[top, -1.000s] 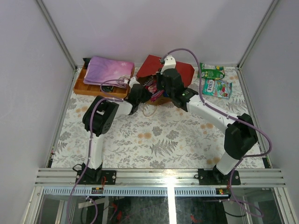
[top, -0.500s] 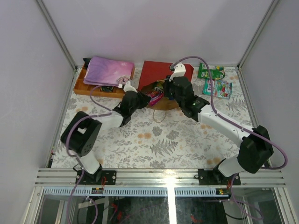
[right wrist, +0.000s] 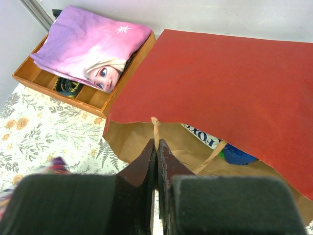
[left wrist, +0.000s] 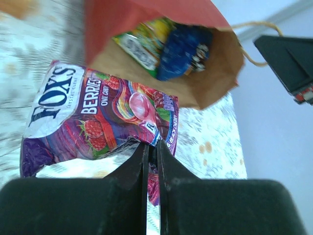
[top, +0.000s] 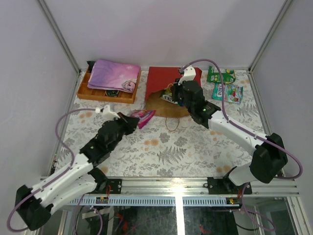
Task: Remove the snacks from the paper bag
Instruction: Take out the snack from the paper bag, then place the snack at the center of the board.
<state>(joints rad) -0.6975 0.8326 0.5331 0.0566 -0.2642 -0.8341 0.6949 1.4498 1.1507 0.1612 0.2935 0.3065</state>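
Pinching the brown upper handle of the red paper bag (top: pixel 164 78), lying on its side at the far edge of the floral tablecloth (top: pixel 195 147) with a blue packet (left wrist: pixel 183 49) and a green-yellow packet (left wrist: pixel 142 41) inside, with the right gripper (right wrist: pixel 156 146) closed tight. Clamping the purple Fox's Berries packet (left wrist: pixel 98 117) in the left gripper (left wrist: pixel 152 147), just outside the bag's mouth.

The light was bright and even from above, and shadows on the floral patterned tablecloth (top: pixel 195 147) were soft. A white glare lay on the silver metal rail (top: pixel 176 182). The glossy purple berry candy packet (left wrist: pixel 98 117) shone near its lower edge; the cloth beside it was blurred.
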